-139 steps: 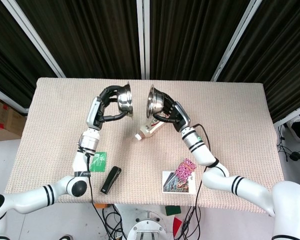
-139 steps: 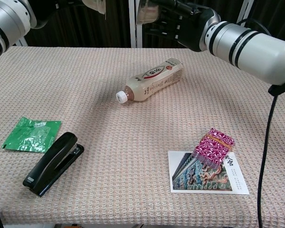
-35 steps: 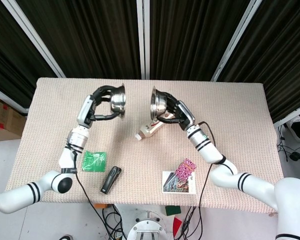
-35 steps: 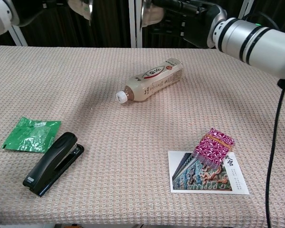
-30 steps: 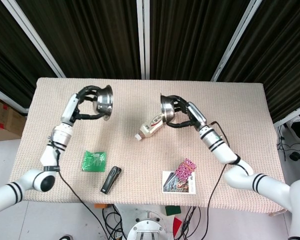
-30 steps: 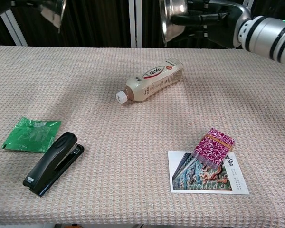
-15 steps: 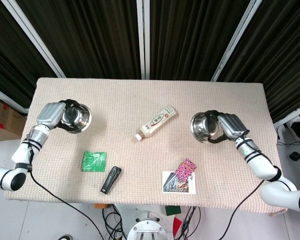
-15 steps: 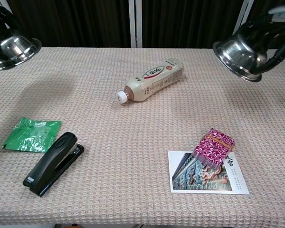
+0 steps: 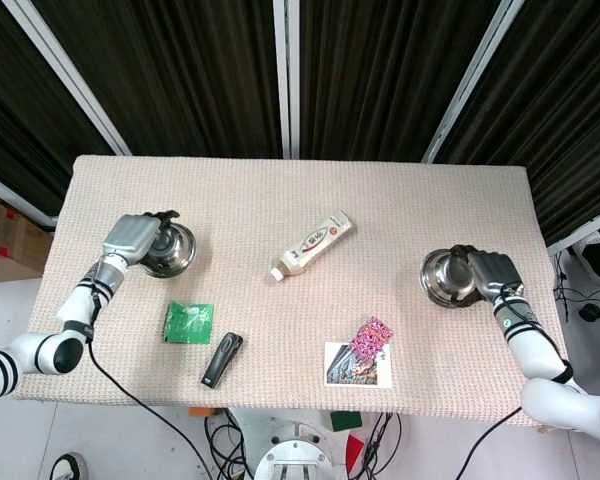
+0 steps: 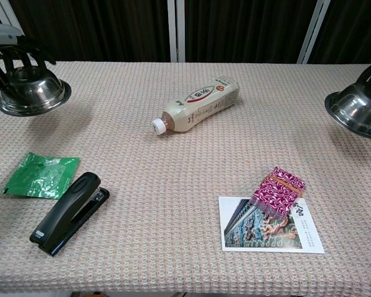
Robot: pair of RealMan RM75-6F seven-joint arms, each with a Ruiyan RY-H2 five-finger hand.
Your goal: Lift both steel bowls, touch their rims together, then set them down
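Two steel bowls, well apart, one at each end of the table (image 9: 280,190). Left bowl (image 9: 170,250): upside down near the left edge, gripped around its base by the left hand (image 9: 132,240); in the chest view it sits low over the cloth, contact with the table not clear. Right bowl (image 9: 446,277): upside down near the right edge, held around its base by the right hand (image 9: 490,272); contact with the cloth likewise unclear. Bottle (image 9: 312,243): lying on its side, mid-table, between the bowls. Green packet (image 9: 188,322) and black stapler (image 9: 221,359): front left, near each other. Postcard (image 9: 357,364): front right, a patterned pack (image 9: 371,334) resting on its corner.
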